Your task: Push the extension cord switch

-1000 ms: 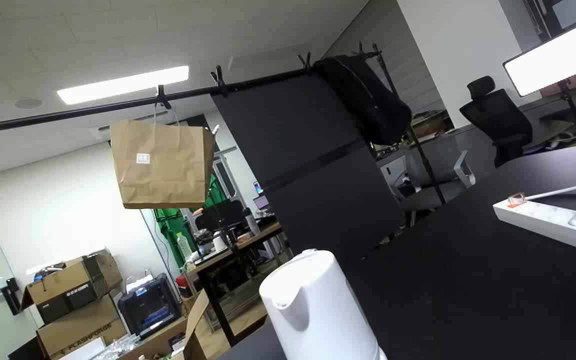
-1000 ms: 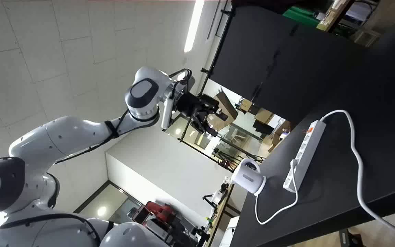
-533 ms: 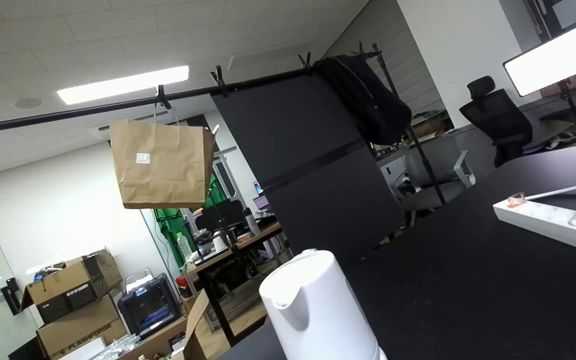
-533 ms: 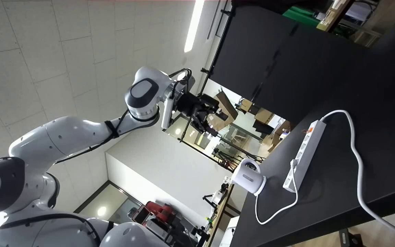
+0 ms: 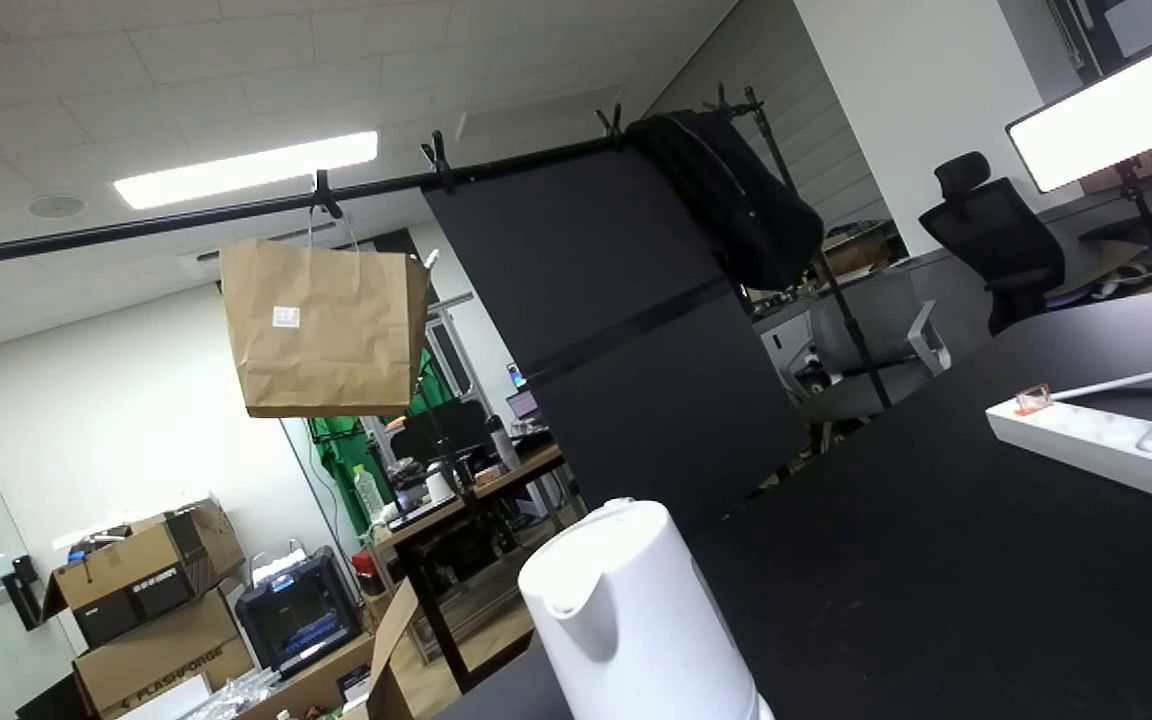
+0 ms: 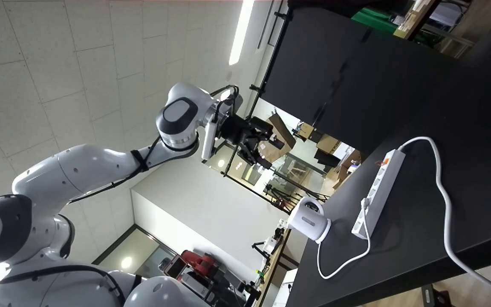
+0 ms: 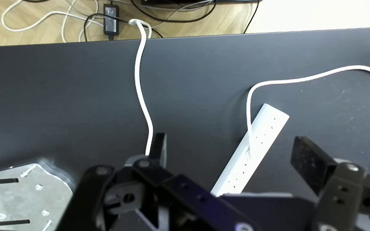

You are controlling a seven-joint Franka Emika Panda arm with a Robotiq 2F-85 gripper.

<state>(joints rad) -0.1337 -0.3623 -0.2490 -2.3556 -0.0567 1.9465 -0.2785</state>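
White segments of my arm stretch from the lower left of an exterior view, the wrist bent so the end effector points down, well apart from the table, its two fingers spread wide. I see the extension cord lying on that table near the kettle; in my wrist view it shows between the fingers, one end hidden.

Behind the black pincer, the arm was glossy white with dark grey caps; a black cable ran along it, and silver screws studded the pincer's fingers.
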